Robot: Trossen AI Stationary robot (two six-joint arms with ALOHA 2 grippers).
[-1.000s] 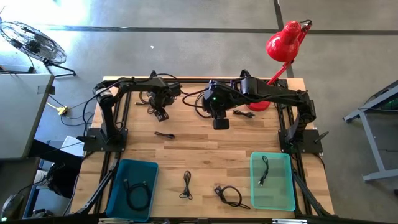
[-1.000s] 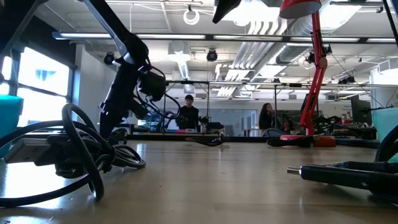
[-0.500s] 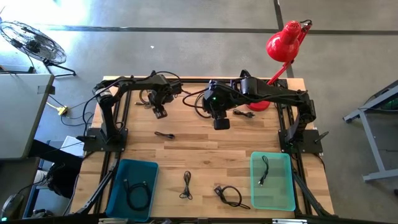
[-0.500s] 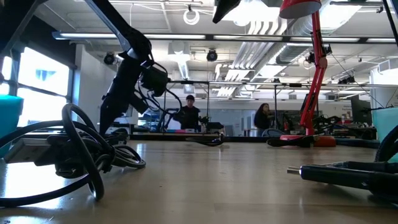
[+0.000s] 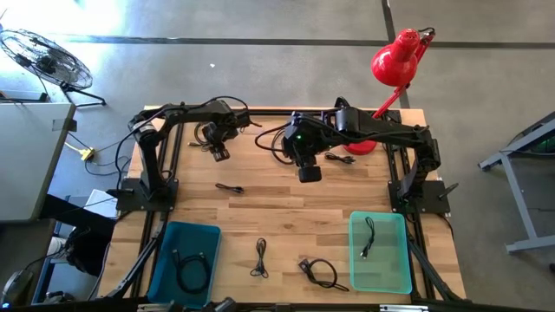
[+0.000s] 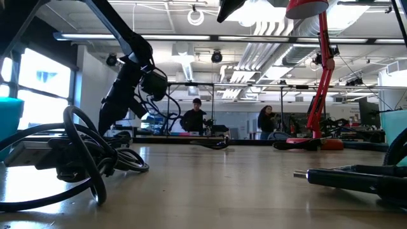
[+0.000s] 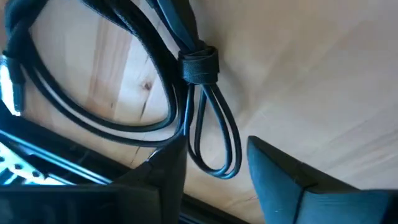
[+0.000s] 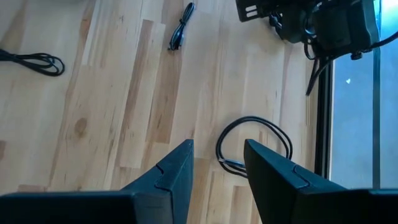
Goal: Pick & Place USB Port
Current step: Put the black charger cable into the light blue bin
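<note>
Left end effector (image 7: pixel 211 174), fingers apart, over bundled cable (image 7: pixel 186 81); lamp (image 5: pixel 395 61) beyond.

Bg: grey concrete floor (image 5: pixel 260 22) w/ dark seam lines. Fan (image 5: pixel 43 59) far left on floor, red lamp (image 5: pixel 396 59) at tabletop (image 5: pixel 286 204) back-right corner. Low view: open lab, ceiling pipes (image 6: pixel 280 48), window (image 6: pixel 19 76) at left, 2 ppl (image 6: pixel 194 117) far back.
</note>
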